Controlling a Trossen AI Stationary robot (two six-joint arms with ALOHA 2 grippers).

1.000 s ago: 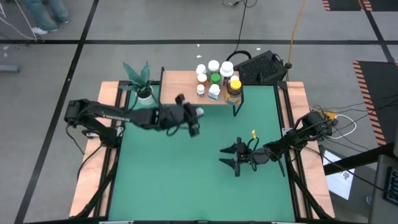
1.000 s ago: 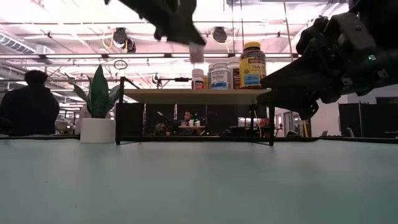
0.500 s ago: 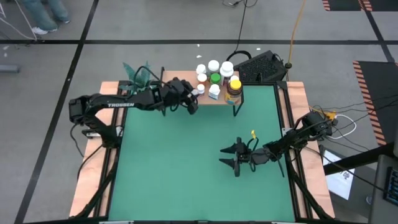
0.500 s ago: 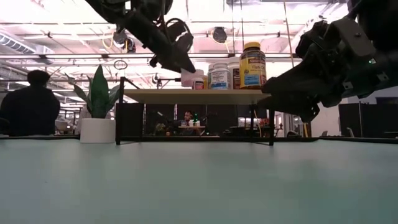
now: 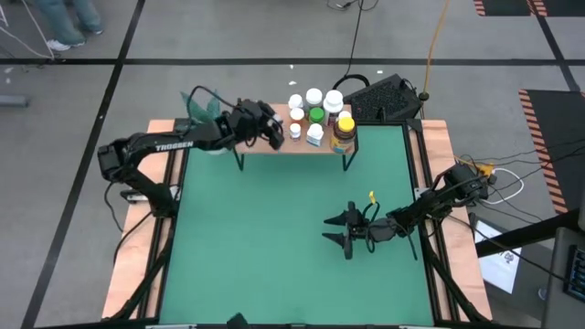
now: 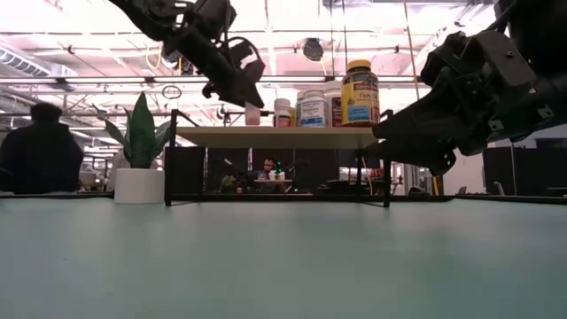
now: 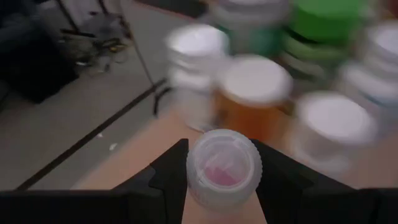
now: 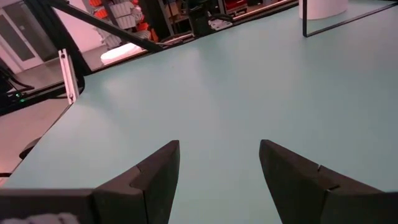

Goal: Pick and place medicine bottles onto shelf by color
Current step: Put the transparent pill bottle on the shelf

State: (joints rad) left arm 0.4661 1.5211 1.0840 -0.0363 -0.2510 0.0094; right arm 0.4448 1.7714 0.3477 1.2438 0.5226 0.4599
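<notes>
One small pink pill bottle with a translucent cap (image 7: 223, 167) sits clenched in the left gripper (image 5: 271, 133) over the light-wood shelf's (image 5: 260, 144) left part; light, rigid, smooth, best gripped at its sides; right gripper (image 5: 340, 231) idles released, near right.

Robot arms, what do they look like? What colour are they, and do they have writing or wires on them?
Both arms are dark, almost black, built from jointed segments. The left arm has white TROSSEN lettering along its side. Each ends in two dark, wedge-shaped fingers, seen best on the right gripper. The right arm has a small yellow piece near its wrist, and cables lie by its base.
</notes>
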